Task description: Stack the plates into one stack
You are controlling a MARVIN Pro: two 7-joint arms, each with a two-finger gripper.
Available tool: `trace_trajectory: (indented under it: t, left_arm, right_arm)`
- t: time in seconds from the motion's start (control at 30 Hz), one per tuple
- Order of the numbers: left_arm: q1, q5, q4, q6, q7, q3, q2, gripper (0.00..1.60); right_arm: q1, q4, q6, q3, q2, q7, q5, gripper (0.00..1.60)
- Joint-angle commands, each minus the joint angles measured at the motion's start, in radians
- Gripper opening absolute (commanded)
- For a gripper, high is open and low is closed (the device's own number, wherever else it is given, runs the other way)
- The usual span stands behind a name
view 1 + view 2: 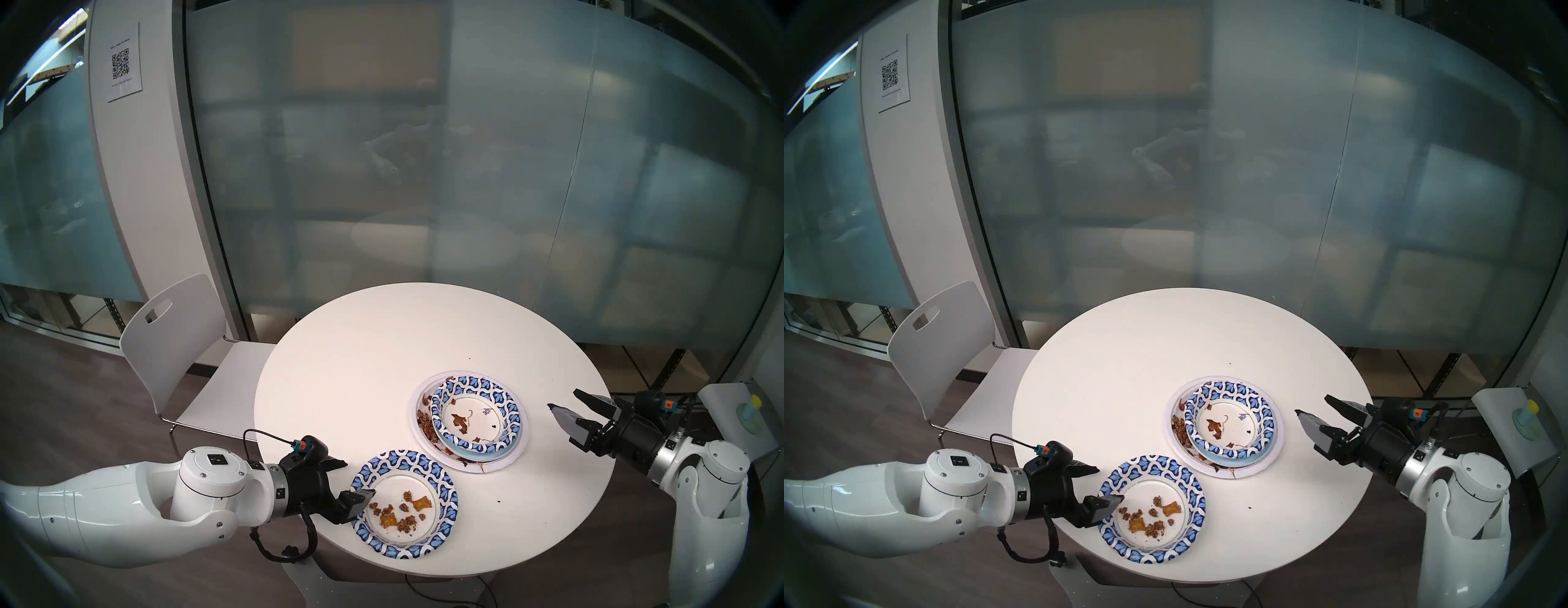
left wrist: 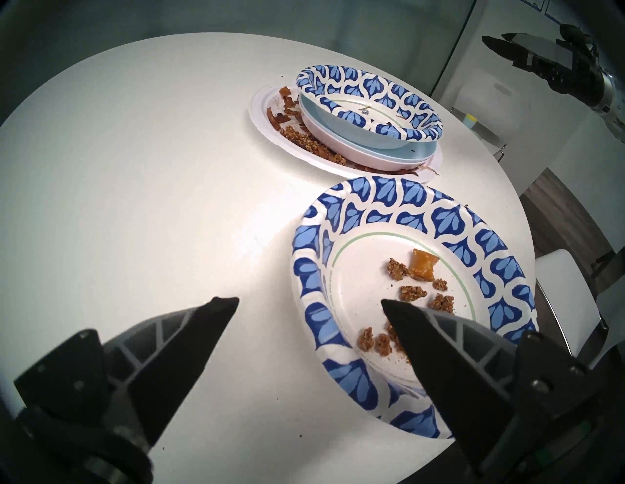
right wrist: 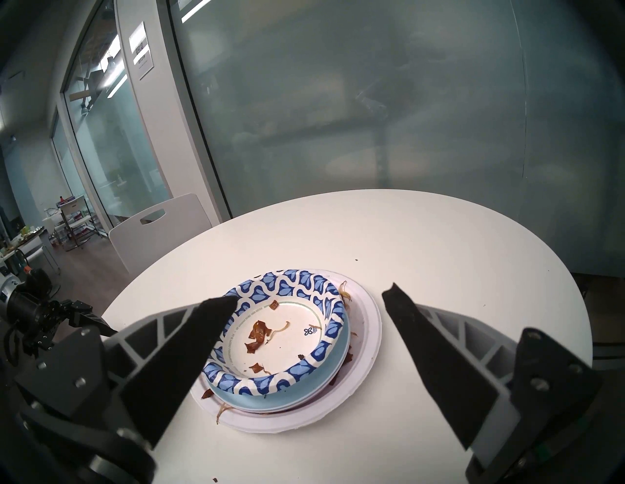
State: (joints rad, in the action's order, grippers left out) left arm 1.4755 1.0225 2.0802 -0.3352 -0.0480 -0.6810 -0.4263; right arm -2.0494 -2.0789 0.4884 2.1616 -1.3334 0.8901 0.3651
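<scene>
Beside the stack point(image 1: 471, 420), loose patterned plate point(image 1: 405, 503) between spread left end effector point(image 1: 355, 476) fingers.

I see only slivers of the pink plate point(image 2: 341, 156) and light blue plate point(image 2: 399, 153); the patterned plate point(image 2: 368, 101) nested above hides the rest.

A white sheet point(image 1: 123, 63) taped to the pale pillar carries a QR code point(image 1: 120, 64), with small lines of print above and below it too fine to read. The blue-patterned plate point(image 3: 287, 324) atop the stack near the middle of the table has a small blue floral logo point(image 3: 310, 330) printed in its well and a ring of tiny green lettering point(image 3: 236, 329) along the inner border, not legible. Nothing else bears readable text.
</scene>
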Motion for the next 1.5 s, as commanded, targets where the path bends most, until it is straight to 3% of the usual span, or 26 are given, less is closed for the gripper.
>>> trace_trajectory:
  t: [0.0,0.2,0.23,0.33,0.37,0.4,0.53,0.57,0.63,1.03,1.43,1.47]
  left_arm:
    - [-0.023,-0.002,-0.012,-0.026,-0.026,0.005,-0.071,1.6]
    - [-0.032,0.007,-0.029,-0.046,-0.049,0.007,-0.099,1.59]
    - [-0.034,0.003,-0.031,-0.049,-0.048,0.009,-0.101,1.4]
    - [-0.038,0.0,-0.036,-0.059,-0.048,0.014,-0.112,1.36]
    - [-0.038,0.0,-0.037,-0.06,-0.049,0.015,-0.115,0.94]
    - [-0.038,-0.001,-0.037,-0.062,-0.05,0.017,-0.116,0.77]
    - [-0.041,-0.003,-0.034,-0.072,-0.054,0.021,-0.121,0.45]
    - [-0.042,-0.002,-0.034,-0.074,-0.056,0.021,-0.122,0.24]
    - [-0.045,0.001,-0.034,-0.082,-0.055,0.022,-0.124,0.0]
    - [-0.068,0.069,-0.017,-0.147,-0.103,-0.009,-0.134,0.0]
    - [-0.064,0.306,-0.07,-0.186,-0.105,-0.102,-0.113,0.0]
    - [-0.06,0.352,-0.077,-0.189,-0.104,-0.117,-0.112,0.0]
  right_arm:
    - [0.0,-0.008,-0.007,-0.004,-0.004,0.001,-0.002,1.6]
    - [0.001,0.0,-0.012,0.005,-0.004,0.006,-0.003,1.6]
    - [0.001,0.003,-0.013,0.007,-0.003,0.008,-0.004,1.6]
    - [0.001,0.005,-0.012,0.009,-0.003,0.01,-0.005,1.6]
    - [0.0,0.005,-0.012,0.011,-0.004,0.01,-0.005,1.6]
    - [0.0,0.005,-0.011,0.012,-0.006,0.01,-0.005,1.6]
    - [-0.002,0.005,-0.01,0.017,-0.009,0.013,-0.004,1.6]
    - [-0.002,0.005,-0.01,0.018,-0.01,0.014,-0.004,1.6]
    - [-0.002,0.005,-0.009,0.019,-0.01,0.015,-0.004,1.6]
    - [0.014,0.039,-0.022,0.021,-0.01,0.027,-0.004,1.6]
    - [0.023,0.054,-0.029,0.026,-0.009,0.034,-0.004,1.6]
    - [0.023,0.055,-0.027,0.027,-0.009,0.034,-0.004,1.6]
